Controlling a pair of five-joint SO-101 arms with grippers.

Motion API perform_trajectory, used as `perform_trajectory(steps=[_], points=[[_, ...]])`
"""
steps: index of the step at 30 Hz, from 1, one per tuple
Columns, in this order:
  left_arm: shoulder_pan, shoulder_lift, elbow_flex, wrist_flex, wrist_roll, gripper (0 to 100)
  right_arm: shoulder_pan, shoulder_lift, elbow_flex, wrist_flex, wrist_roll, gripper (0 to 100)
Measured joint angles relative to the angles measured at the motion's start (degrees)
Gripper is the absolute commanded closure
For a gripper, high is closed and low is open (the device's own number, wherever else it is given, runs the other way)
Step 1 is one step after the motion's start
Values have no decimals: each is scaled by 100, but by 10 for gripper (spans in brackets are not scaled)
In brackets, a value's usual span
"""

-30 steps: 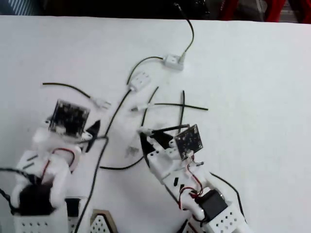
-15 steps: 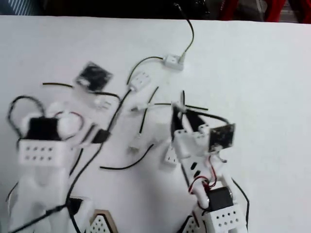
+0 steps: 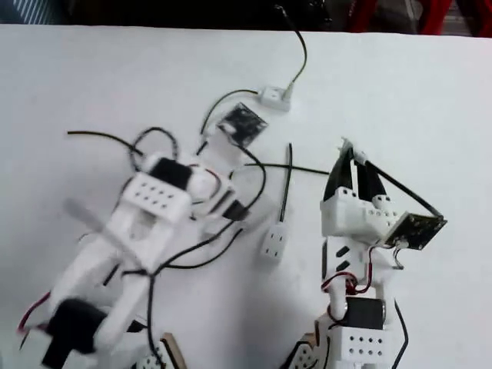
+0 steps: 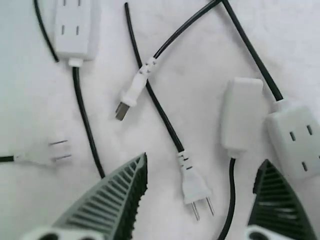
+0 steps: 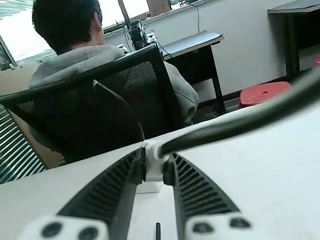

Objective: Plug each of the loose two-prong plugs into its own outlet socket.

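The right wrist view shows the right gripper pinching a white plug, prongs hidden. From above it sits roughly one o'clock of a socket, the plug perhaps that white speck. The left gripper gapes over a loose plug.

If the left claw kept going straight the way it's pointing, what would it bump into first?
Most likely the white two-prong plug, lying on the table between the open fingers of the left gripper. Its height above the table is unclear, so it might touch bare table beside the plug instead.
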Motion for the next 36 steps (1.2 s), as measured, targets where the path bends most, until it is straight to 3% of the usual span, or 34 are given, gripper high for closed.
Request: perform_trajectory(steps=[10,18,22,27,32,36], points=[[246,1442,-9,-1187,18,671,-18,0,0,0,0,982],[563,1556,-9,-1451,18,818,-26,0,0,0,0,982],[571,1556,-9,-1538,26,845,-26,0,0,0,0,982],[580,1556,-9,-1538,35,840,-26,0,0,0,0,982],[571,1556,-9,-1538,26,735,-26,0,0,0,0,982],[571,1556,-9,-1538,26,725,-53,0,0,0,0,982]])
